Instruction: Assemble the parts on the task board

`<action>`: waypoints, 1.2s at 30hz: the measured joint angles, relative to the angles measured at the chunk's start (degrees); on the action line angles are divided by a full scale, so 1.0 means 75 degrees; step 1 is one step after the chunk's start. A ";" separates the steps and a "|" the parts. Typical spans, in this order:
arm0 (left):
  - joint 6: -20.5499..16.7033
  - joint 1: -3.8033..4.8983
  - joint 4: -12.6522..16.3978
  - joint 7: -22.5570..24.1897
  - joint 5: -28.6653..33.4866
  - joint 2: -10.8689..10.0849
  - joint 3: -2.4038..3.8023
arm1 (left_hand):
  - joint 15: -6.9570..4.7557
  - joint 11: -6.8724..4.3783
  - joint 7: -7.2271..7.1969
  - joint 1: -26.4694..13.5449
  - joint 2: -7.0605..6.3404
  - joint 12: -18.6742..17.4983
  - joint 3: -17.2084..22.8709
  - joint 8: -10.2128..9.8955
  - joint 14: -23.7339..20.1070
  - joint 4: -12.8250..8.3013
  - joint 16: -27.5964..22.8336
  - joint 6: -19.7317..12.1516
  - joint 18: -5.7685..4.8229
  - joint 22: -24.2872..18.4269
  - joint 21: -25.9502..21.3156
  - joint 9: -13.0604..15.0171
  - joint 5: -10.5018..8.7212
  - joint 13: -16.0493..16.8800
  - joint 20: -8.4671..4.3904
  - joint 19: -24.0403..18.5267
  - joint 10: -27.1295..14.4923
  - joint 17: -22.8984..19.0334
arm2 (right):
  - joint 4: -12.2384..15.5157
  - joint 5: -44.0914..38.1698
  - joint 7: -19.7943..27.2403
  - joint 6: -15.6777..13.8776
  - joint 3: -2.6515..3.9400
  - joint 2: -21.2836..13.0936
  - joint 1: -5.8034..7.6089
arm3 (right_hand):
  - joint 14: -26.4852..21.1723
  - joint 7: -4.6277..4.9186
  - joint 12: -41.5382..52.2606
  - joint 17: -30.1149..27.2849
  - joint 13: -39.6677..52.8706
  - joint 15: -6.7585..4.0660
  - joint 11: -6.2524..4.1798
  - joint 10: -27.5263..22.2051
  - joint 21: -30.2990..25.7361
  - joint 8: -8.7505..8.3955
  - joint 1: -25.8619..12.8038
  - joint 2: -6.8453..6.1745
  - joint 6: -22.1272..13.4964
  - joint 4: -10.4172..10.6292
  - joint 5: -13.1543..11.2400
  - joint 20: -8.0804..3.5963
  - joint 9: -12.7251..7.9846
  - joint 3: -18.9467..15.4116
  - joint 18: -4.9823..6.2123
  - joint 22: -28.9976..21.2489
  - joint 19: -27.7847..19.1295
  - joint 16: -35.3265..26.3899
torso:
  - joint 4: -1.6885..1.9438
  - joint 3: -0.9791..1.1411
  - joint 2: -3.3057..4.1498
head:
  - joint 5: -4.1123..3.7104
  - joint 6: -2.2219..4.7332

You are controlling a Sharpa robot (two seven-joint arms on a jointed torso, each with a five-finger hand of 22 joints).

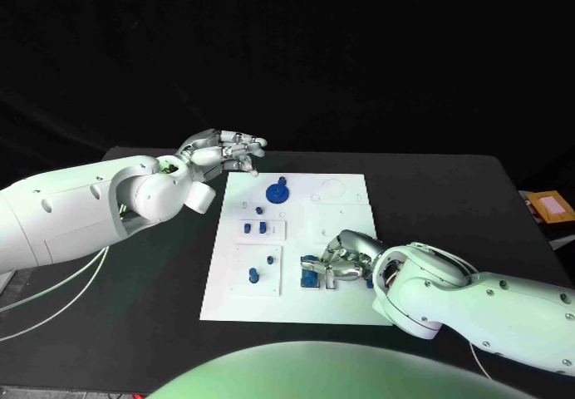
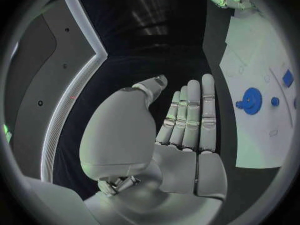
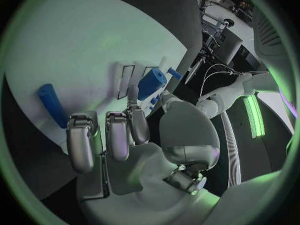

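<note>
The black, matte rectangular surface [image 1: 444, 199] stands against a wholly dark backdrop, with nothing distinguishable behind its far edge. At the surface's right edge, just beyond it, sits a small orange-and-pink box-like object [image 1: 549, 205], too blurred to identify. White cables [image 1: 54, 291] hang in loose curves past the surface's left side. In the right wrist view, a bright green light strip [image 3: 253, 116] glows in the room beyond the surface.

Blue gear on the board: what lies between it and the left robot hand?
In the head view, only bare white task board and a strip of black table separate the blue gear from the left robot hand; no part lies between.
</note>
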 measured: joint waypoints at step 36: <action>0.0006 0.0000 -0.0009 -0.0009 0.0000 -0.0018 0.0000 | 0.0000 0.0000 0.0000 0.0000 0.0000 -0.0001 -0.0026 0.0000 0.0000 0.0027 0.0000 0.0000 0.0000 -0.0006 -0.0033 -0.0007 0.0000 0.0005 0.0000 -0.0001 0.0000 -0.0006 | 0.0283 -0.0348 0.0266 0.0305 0.0014 -0.0350 -0.0006 | 0.0000 -0.0026 0.0066 0.0005 -0.0003 0.0001 -0.0028 0.0028 0.0061 0.0000 0.1371 0.0058 -0.0026 -0.0064 0.0482 0.0001 0.0039 -0.0340 -0.0118 -0.0003 0.0000 0.0000 | 0.0004 -0.0004 0.0001 | -0.0003 0.0000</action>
